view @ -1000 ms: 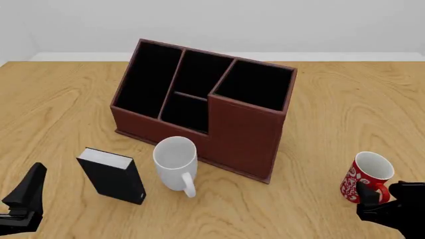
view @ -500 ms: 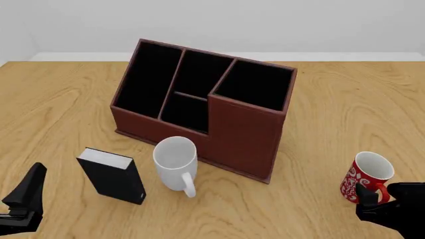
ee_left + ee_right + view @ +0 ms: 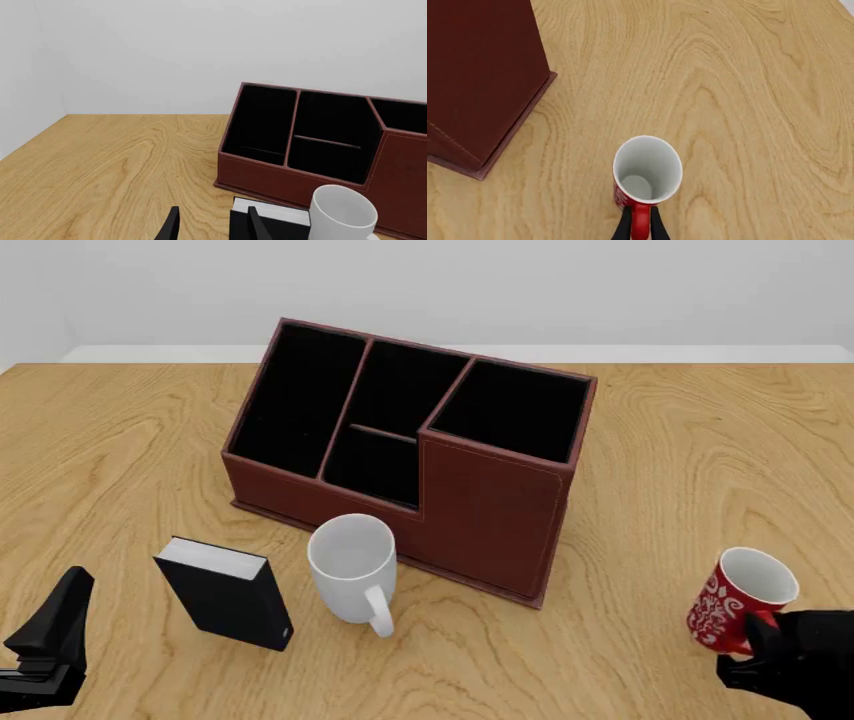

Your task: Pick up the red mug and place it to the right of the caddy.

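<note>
The small red ceramic mug with a white floral pattern sits near the right front corner of the light wooden tabletop, tipped slightly, well to the right of the large dark reddish-brown caddy with black-lined compartments. The right hand has its two dark fingers pinched narrow on the mug's red loop handle, holding it. Whether the mug's base touches the wood cannot be told. The left hand hangs low at the front left with its fingers apart and nothing between them. A plain white mug stands just in front of the caddy, with a small black book-like box beside it.
</note>
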`<action>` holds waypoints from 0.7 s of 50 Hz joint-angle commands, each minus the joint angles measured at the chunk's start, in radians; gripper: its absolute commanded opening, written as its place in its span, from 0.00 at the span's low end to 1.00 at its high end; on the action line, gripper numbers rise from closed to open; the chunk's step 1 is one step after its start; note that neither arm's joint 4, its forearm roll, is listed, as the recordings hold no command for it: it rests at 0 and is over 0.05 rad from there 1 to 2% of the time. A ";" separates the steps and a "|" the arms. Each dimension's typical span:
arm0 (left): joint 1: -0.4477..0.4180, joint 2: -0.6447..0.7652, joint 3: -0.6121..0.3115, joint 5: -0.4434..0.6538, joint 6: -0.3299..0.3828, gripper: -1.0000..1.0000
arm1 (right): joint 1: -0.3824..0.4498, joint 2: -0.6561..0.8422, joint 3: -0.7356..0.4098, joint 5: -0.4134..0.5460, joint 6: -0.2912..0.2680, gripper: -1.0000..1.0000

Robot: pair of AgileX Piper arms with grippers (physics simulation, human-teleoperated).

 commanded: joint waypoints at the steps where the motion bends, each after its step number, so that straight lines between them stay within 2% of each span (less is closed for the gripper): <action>1: 0.000 0.000 0.000 0.000 0.000 1.00 | 0.001 -0.047 0.000 0.041 0.007 0.00; 9: 0.000 0.000 0.000 0.000 0.000 1.00 | 0.006 -0.067 0.000 0.056 0.007 0.00; 15: 0.000 0.000 0.000 0.000 0.000 1.00 | 0.020 -0.159 0.000 0.122 0.015 0.00; 20: 0.000 0.000 0.000 0.000 0.000 1.00 | 0.041 -0.200 0.000 0.138 0.019 0.00; 26: 0.000 0.000 0.000 0.000 0.000 1.00 | 0.077 -0.201 -0.001 0.109 0.022 0.00; 35: 0.000 0.000 0.000 0.000 0.000 1.00 | 0.141 -0.101 -0.053 0.020 0.026 0.00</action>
